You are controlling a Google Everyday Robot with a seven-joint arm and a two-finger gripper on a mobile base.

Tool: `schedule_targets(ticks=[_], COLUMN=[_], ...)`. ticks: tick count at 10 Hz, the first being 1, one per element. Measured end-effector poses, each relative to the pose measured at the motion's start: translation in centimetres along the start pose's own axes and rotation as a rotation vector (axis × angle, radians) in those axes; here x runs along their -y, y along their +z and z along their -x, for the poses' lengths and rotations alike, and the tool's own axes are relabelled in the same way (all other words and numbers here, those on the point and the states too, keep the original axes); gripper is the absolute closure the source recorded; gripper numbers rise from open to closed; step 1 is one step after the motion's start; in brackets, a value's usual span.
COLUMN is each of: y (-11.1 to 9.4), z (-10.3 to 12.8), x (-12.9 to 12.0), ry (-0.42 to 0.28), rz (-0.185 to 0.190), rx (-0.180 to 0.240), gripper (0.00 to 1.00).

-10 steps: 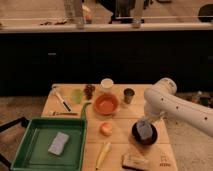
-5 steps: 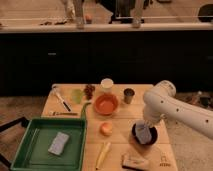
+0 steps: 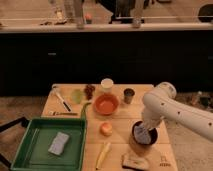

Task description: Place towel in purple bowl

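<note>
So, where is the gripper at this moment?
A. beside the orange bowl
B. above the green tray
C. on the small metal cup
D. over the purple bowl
D: the gripper hangs over the purple bowl at the table's right front, with the pale towel bunched at the bowl's mouth.

- Small, limp, pale blue-grey cloth towel (image 3: 141,133): bunched inside bowl beneath shut gripper (image 3: 143,129).
- Round, deep, dark purple-brown bowl (image 3: 136,143): upright, near table's front right.
</note>
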Motion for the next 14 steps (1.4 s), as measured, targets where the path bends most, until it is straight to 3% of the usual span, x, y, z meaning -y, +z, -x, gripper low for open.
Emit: schedule_targets(ticks=[6,7,14], y=[1.08,1.08,1.15], z=[0.04,0.04,0.10], x=[0.51,0.52,0.55], ry=[-0.021,-0.021,-0.022], rz=[0.013,0.013,0.013], rx=[0.037,0.037,0.039], gripper=[1.00,0.96,0.26])
